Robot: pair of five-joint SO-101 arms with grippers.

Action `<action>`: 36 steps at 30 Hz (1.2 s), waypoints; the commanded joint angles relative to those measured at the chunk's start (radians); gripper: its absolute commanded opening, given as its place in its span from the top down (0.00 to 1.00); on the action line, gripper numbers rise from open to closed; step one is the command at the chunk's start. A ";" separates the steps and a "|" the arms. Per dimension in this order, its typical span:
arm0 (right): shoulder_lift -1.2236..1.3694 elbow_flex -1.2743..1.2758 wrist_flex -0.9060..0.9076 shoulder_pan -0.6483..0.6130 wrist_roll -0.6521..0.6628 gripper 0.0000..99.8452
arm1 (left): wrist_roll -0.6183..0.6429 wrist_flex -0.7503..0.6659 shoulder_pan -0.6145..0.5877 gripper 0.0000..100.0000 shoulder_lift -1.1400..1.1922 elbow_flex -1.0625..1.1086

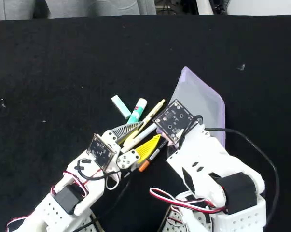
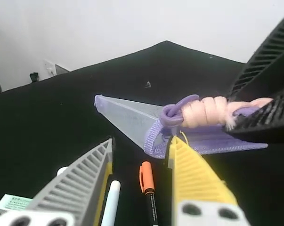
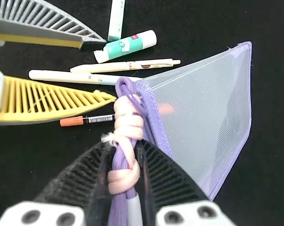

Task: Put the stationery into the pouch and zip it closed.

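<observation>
1. The right gripper [image 3: 125, 146] has its black fingers clenched on the pink-wrapped purple cord [image 3: 127, 117] at the pouch's corner, lower middle of the right wrist view.
2. The see-through purple pouch [image 1: 200, 99] is held up off the black table [image 1: 48, 72] by its cord, just right of centre in the high view.
3. The left gripper [image 2: 141, 146] has its grey and yellow fingers spread with nothing gripped, well above the pens and right by the pouch's corner.
4. All the stationery is outside the pouch, bunched at frame centre just left of it: eraser [image 1: 120, 106], glue stick [image 1: 137, 110], yellow pen [image 1: 152, 112], white pen [image 3: 71, 76] and orange marker [image 3: 85, 120].
</observation>
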 commanded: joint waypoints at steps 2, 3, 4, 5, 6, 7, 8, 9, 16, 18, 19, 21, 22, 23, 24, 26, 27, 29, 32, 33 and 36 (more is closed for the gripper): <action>-0.007 -0.004 0.000 -0.018 -0.006 0.99 | -0.021 -0.026 0.008 0.81 0.005 -0.027; -0.007 -0.004 0.000 -0.018 -0.006 0.99 | -0.021 -0.026 0.004 0.81 0.005 -0.028; -0.007 -0.004 0.000 -0.018 -0.006 0.99 | -0.021 -0.026 -0.007 0.81 0.005 -0.030; -0.007 -0.004 0.000 -0.018 -0.006 0.99 | -0.021 -0.029 -0.018 0.81 0.005 -0.030; -0.007 -0.004 0.000 -0.018 -0.006 0.99 | -0.021 -0.044 -0.033 0.81 0.006 -0.030; -0.007 -0.004 0.000 -0.018 -0.006 0.99 | -0.021 -0.057 -0.047 0.81 0.006 -0.027; -0.007 -0.004 0.000 -0.018 -0.006 0.99 | -0.021 -0.060 -0.058 0.81 0.006 -0.027; -0.007 -0.004 0.000 -0.018 -0.006 0.99 | -0.021 -0.061 -0.061 0.81 0.014 -0.030; -0.007 -0.005 -0.002 -0.018 -0.006 0.99 | -0.021 -0.097 -0.067 0.81 0.261 -0.142; -0.007 -0.005 -0.002 -0.018 -0.008 0.99 | -0.020 -0.098 -0.058 0.81 0.377 -0.208; -0.007 -0.005 -0.002 -0.018 -0.008 0.99 | -0.020 -0.101 -0.056 0.81 0.427 -0.237; -0.007 -0.004 0.000 -0.018 -0.008 0.99 | -0.018 -0.103 -0.050 0.81 0.519 -0.288; -0.007 -0.004 0.000 -0.018 -0.008 0.99 | -0.018 -0.103 -0.048 0.81 0.554 -0.309; -0.007 -0.004 0.000 -0.018 -0.008 0.99 | -0.018 -0.103 -0.048 0.81 0.578 -0.326; -0.007 -0.004 0.000 -0.018 -0.008 0.99 | -0.018 -0.110 -0.048 0.81 0.598 -0.338; -0.007 -0.004 0.000 -0.018 -0.008 0.99 | -0.018 -0.166 -0.056 0.81 0.631 -0.341; -0.007 -0.004 0.000 -0.018 -0.008 0.99 | -0.018 -0.189 -0.058 0.81 0.643 -0.341; -0.007 -0.004 0.000 -0.018 -0.008 0.99 | -0.018 -0.213 -0.050 0.81 0.667 -0.341; -0.007 -0.002 0.000 -0.018 -0.008 0.99 | -0.018 -0.213 -0.028 0.81 0.677 -0.343; -0.007 -0.002 -0.002 -0.018 -0.008 0.99 | -0.018 -0.212 -0.025 0.81 0.671 -0.343; -0.007 -0.002 -0.002 -0.015 -0.008 0.99 | 0.005 -0.207 -0.025 0.81 0.628 -0.343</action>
